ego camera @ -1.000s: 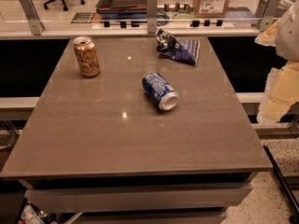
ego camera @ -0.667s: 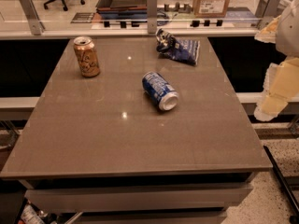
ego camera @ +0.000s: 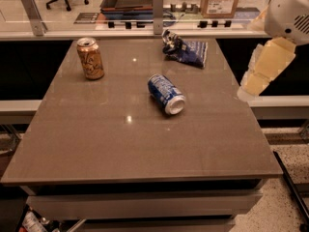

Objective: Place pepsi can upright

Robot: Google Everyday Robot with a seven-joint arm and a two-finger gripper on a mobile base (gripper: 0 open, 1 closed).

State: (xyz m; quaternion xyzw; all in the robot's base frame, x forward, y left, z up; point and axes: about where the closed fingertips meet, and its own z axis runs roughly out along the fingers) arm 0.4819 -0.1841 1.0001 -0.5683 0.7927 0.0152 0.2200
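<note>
Bare table (ego camera: 120,149) surrounds pepsi can (ego camera: 165,94); claw (ego camera: 256,81) hangs off its right edge.

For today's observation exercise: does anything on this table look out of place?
The pepsi can lies on its side, unlike the upright gold can. The hand hangs past the table's right edge.

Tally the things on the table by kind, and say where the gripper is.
Cans: 2 (pepsi can on its side, gold can upright)
Snack bags: 1 (blue foil bag)
Total: 3
Gripper: off the table's right edge, clear of the cans.
</note>
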